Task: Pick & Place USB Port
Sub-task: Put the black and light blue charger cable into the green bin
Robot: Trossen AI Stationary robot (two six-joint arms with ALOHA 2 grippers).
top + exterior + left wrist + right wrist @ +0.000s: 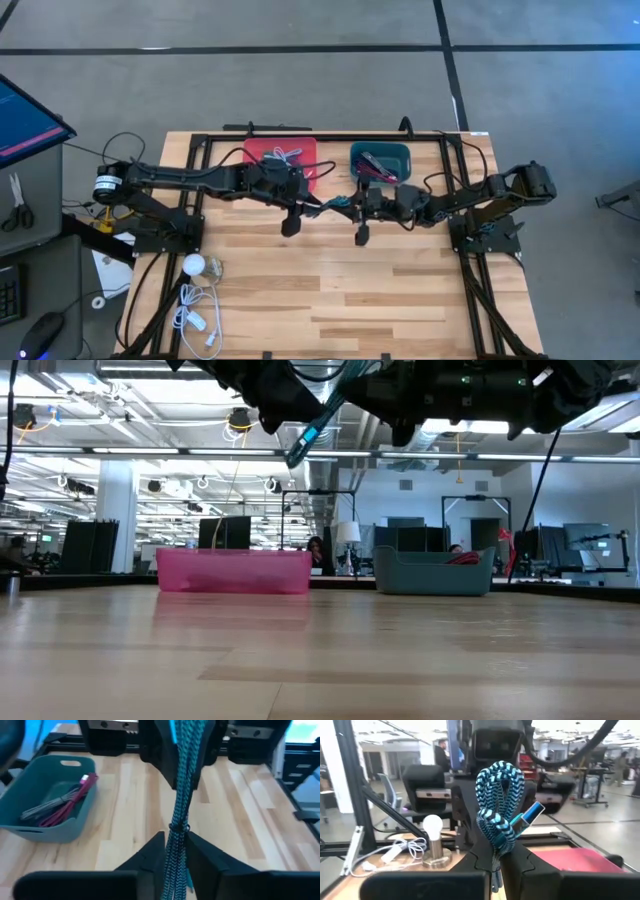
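Above the middle of the wooden bench [330,290], two dark arms meet over a bundled teal braided USB cable [499,810], held off the surface between them. The right gripper [496,865] has its jaws closed on the bundle, whose looped end and blue metal plug [532,812] stand up above the fingers. The left gripper [174,857] sits with its jaws close on either side of the same cable; whether they pinch it or have just loosened cannot be told. In the overhead view both grippers hang just in front of the gap between the red tray and the teal bin [380,160], the left gripper toward the side of the red tray [280,158]. The teal bin, at the bench's far edge, holds red and grey cables [62,805]; the red tray beside it holds a white cable [283,157]. A white bulb on a stand [194,266] and a white cord [196,310] lie on the bench, well apart from the teal bin.
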